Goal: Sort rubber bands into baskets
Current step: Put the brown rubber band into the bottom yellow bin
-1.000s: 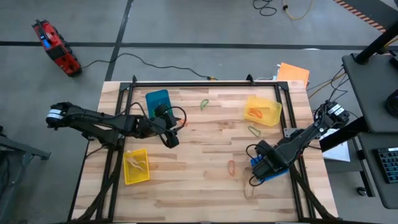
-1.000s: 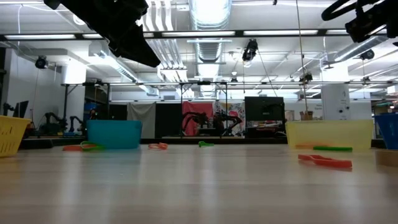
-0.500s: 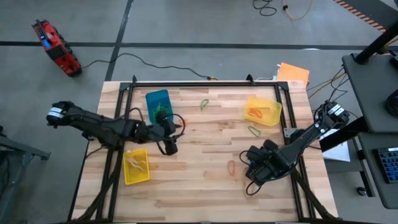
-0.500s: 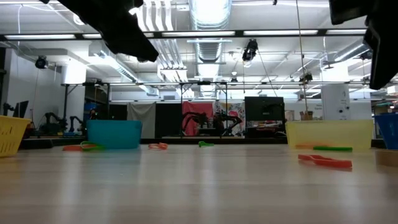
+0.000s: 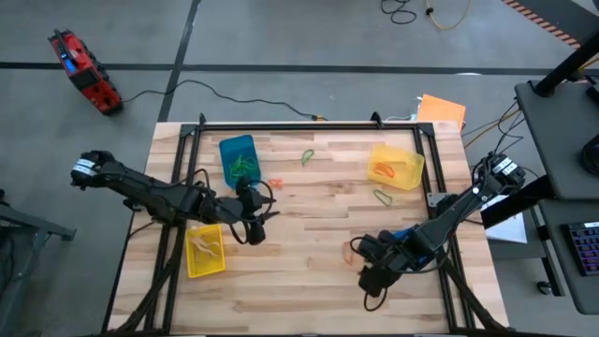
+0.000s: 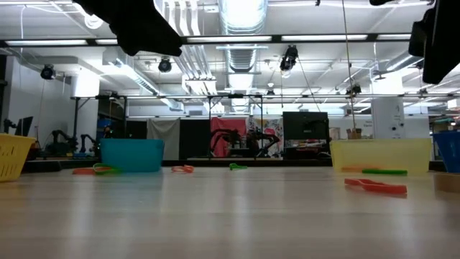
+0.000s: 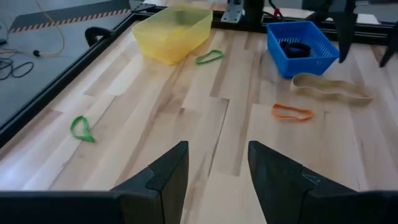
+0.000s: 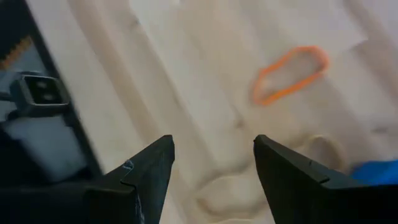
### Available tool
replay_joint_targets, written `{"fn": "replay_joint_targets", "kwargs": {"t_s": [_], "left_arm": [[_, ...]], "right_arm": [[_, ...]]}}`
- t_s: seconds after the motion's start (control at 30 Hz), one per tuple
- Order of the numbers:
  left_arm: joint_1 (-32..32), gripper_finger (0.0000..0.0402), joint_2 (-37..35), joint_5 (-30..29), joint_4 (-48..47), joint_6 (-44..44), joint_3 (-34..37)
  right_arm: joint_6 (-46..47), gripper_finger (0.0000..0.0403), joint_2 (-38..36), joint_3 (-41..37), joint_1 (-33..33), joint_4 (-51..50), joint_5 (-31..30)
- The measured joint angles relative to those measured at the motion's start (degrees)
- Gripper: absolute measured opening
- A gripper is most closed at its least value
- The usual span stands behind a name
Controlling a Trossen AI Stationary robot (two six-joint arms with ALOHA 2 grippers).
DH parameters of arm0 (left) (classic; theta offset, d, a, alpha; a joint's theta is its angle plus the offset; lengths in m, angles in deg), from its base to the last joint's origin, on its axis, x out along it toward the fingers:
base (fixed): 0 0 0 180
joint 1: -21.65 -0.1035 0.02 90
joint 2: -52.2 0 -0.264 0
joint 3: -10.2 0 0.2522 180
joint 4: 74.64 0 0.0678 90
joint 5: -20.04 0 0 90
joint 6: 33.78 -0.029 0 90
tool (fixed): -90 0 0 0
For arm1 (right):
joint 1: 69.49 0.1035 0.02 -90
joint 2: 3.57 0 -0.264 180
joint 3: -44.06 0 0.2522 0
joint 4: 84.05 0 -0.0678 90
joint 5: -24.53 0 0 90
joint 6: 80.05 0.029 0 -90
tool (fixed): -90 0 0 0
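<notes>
Pale wood-plank worktop [image 5: 309,211] with four small plastic baskets: a blue one [image 5: 238,157] holding green bands at the back left, a yellow one [image 5: 205,250] front left, a yellow one [image 5: 396,166] back right, and a blue mesh one [image 7: 303,46] by the right arm. The left tool [image 5: 255,223] hangs over the middle-left, fingers spread, nothing in them. The right tool [image 8: 211,180] is spread too, above a loose orange rubber band [image 8: 289,74] near a tan one [image 7: 331,88].

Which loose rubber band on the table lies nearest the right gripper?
The orange rubber band beside the right gripper, near the table's front right. The green bands lie farther back, one by the yellow basket.
</notes>
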Motion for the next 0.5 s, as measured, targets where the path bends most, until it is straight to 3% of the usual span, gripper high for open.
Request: {"fn": "replay_joint_targets", "kwargs": {"t_s": [0.17, 0.3, 0.5], "left_arm": [[0.02, 0.0151, 0.00, 0.00, -0.06, -0.73, 0.00], [0.02, 0.0151, 0.00, 0.00, 0.17, -1.60, 0.00], [-0.01, 0.0151, 0.00, -0.05, 0.47, -5.27, 0.00]], "right_arm": [[5.06, 0.0214, 3.85, 1.94, 0.56, 0.34, 3.18], [7.92, 0.0214, 10.88, 7.85, 0.77, -0.87, 7.81], [13.97, 0.0214, 21.63, 20.63, 1.01, -19.28, 13.85]]}}
